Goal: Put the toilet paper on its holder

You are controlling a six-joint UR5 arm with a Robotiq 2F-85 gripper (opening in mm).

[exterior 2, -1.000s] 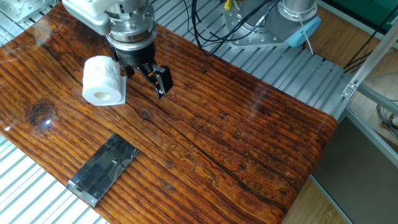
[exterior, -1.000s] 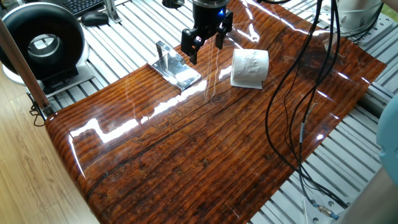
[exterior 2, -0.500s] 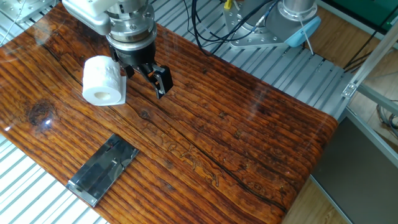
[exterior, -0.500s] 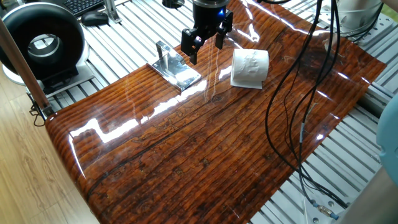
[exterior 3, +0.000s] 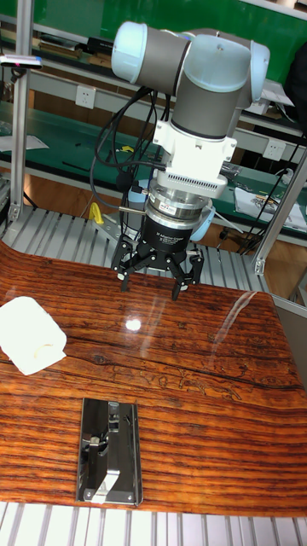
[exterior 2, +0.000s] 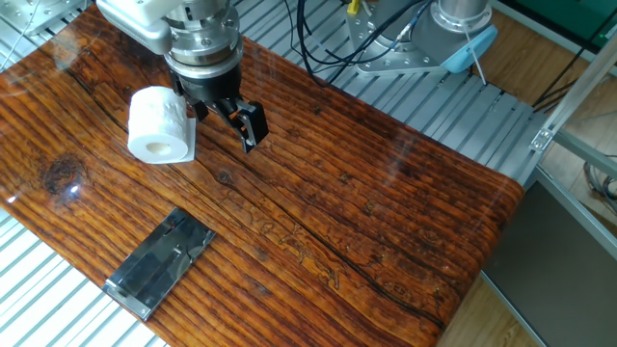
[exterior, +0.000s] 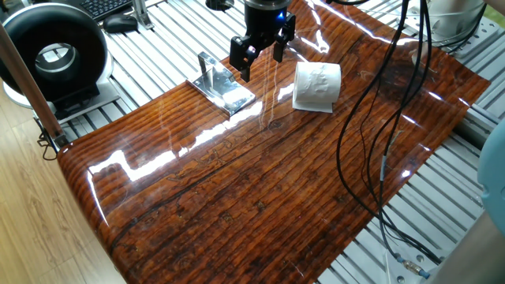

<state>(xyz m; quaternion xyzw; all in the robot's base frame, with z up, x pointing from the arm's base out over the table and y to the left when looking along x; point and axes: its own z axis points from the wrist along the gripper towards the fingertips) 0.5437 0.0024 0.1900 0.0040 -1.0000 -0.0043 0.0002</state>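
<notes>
Toilet paper [exterior: 317, 87] lies on its side at four o'clock from the empty, spread gripper [exterior: 260, 61], with the holder [exterior: 223, 88] at eight o'clock. The grasp should probably pinch across its outer wall, keeping the core clear for the holder's bar.

The arm [exterior 3: 209, 72] is thick grey metal tubing, with pale blue caps [exterior 3: 135, 47] at its 9 and 3 o'clock ends. Under it sits a white flange [exterior 3: 194, 158], then a black smooth cylinder [exterior 3: 175, 223] with pale lettering [exterior 3: 162, 242]. Black cables [exterior 3: 115, 141] loop at 9 o'clock. The gripper [exterior 3: 152, 287] is black, with a blue light [exterior: 278, 11] above.
</notes>
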